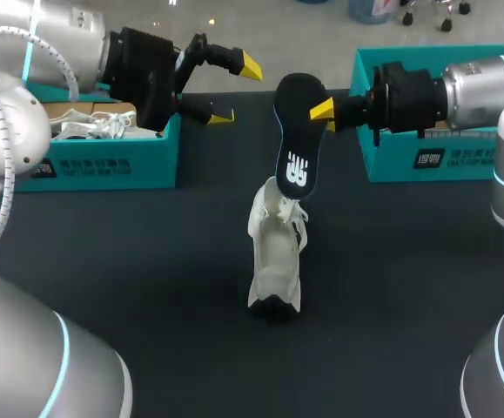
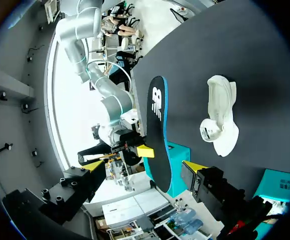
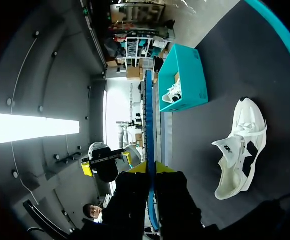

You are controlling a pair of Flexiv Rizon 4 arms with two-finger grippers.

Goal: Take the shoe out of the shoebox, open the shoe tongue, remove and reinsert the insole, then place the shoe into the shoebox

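Insole [image 1: 298, 131] pinched by right gripper [image 1: 321, 113] above shoe [image 1: 276, 252]

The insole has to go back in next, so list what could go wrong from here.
1. The right gripper pinches the black insole near one end only, so the long free end could swing or slip while being aimed.
2. The white shoe lies unheld on the table, with the open left gripper up beside the insole. Pushing the insole in could tip or shove the shoe.
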